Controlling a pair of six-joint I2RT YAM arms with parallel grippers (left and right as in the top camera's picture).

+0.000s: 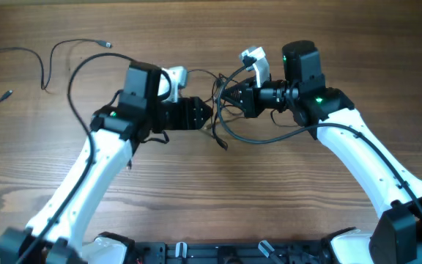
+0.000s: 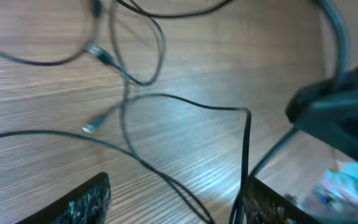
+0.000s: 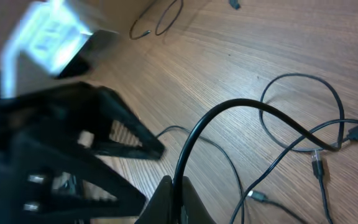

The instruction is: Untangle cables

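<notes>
Left pincer (image 2: 176,199) is standing wide apart, and we are seeing nothing clamped in it. One thin strand (image 2: 166,177) is running between its fingers (image 2: 82,202) and passing close to one of them, loose as far as we can tell. Right pincer (image 3: 174,190) is pressed together on a black cable (image 3: 229,104) that is arching up out of its tips and dropping back to the table (image 3: 278,37).

We are reading this as the pull-apart step. The cables (image 1: 217,110) are sitting as a small tangle mid-table, right between the two pincers, with plug ends (image 3: 317,167) lying around it. Two other strands (image 1: 44,73) are lying well apart at the far left, already separate.

Next move, in our judgement: the left pincer is needing a bite on a different strand near the knot, up in the air beside the right pincer's tips. Then both are drawing away from each other slowly, so the loop is slipping free rather than tightening. Work is looking partly done, knot not yet cleared.
</notes>
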